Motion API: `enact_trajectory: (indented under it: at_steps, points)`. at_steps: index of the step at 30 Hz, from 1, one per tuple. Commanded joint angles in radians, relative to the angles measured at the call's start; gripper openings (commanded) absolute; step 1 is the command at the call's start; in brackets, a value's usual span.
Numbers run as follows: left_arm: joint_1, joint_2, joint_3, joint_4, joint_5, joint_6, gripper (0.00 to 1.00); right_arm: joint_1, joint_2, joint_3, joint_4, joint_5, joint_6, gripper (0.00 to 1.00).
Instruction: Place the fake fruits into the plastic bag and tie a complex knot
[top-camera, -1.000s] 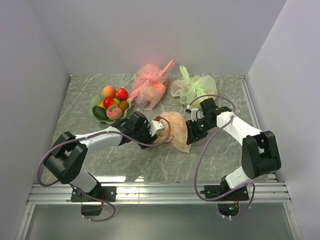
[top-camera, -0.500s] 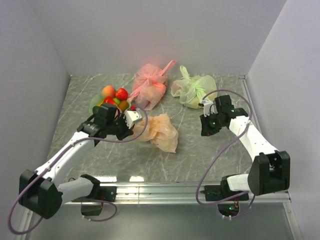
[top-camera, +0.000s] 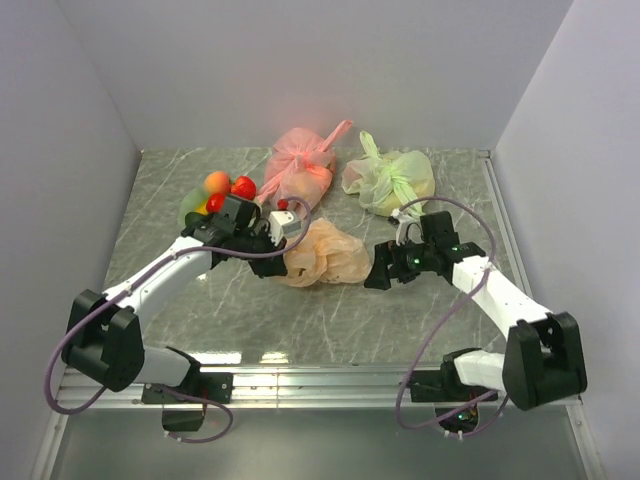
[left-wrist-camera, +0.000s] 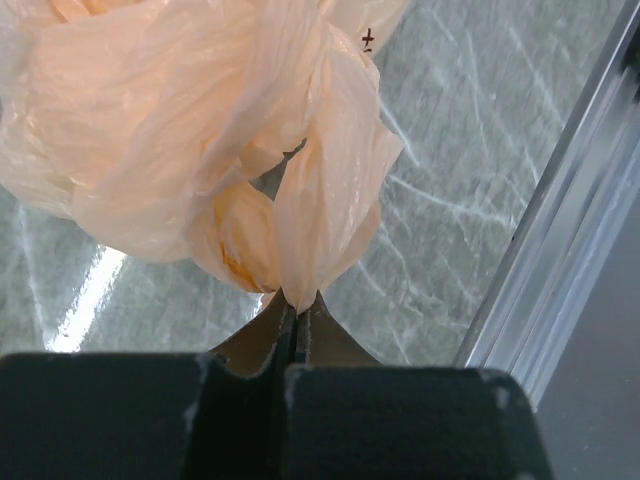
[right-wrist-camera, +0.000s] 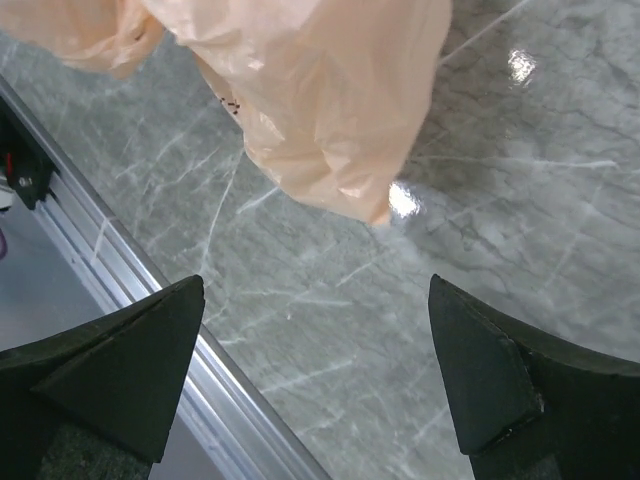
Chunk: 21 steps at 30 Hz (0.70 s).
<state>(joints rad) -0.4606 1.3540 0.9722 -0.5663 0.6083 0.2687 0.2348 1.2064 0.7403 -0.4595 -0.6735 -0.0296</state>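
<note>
The plastic bag was dragged left, its edge clamped by the left end effector. The right end effector was opened wide beside it.

plastic bag on table, fake fruits in dish behind-left

Light: bright, even, from overhead. Glare: white patches on the table nearside of the plastic bag, top view; hotspots right of the bag, right wrist view; a streak lower left of it, left wrist view. Shadows: faint, soft, under the bag. Focus: top view sharp throughout.
</note>
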Motion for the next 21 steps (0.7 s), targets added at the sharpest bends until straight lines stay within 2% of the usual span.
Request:
enact_trajectory:
  at_steps: [1, 4, 11, 13, 14, 15, 17, 19, 21]
  points:
    - [-0.007, 0.008, 0.057, 0.040, 0.054, -0.043, 0.00, 0.011, 0.057, 0.004, 0.124, -0.060, 0.040, 1.00]
    - [-0.009, 0.019, 0.053, 0.045, 0.065, -0.048, 0.00, 0.018, 0.113, 0.016, 0.154, -0.078, 0.010, 1.00]
    - [-0.007, 0.043, 0.056, 0.039, 0.076, -0.034, 0.00, 0.040, 0.263, 0.065, 0.285, -0.112, 0.089, 1.00]
    - [-0.009, 0.048, 0.060, 0.036, 0.076, -0.034, 0.00, 0.044, 0.307, 0.085, 0.291, -0.150, 0.094, 0.93]
    - [-0.007, 0.053, 0.066, 0.036, 0.077, -0.039, 0.00, 0.047, 0.344, 0.108, 0.285, -0.173, 0.085, 0.88]
    - [-0.007, 0.053, 0.069, 0.033, 0.079, -0.039, 0.00, 0.050, 0.363, 0.123, 0.256, -0.184, 0.073, 0.71]
    - [-0.001, 0.053, 0.076, 0.031, 0.090, -0.048, 0.00, 0.051, 0.407, 0.166, 0.210, -0.195, 0.039, 0.54]
    - [0.013, 0.042, 0.083, 0.025, 0.105, -0.049, 0.00, 0.046, 0.421, 0.200, 0.147, -0.187, -0.007, 0.00]
    - [0.034, 0.033, 0.088, 0.007, 0.097, -0.033, 0.00, 0.018, 0.409, 0.208, 0.089, -0.161, -0.041, 0.00]
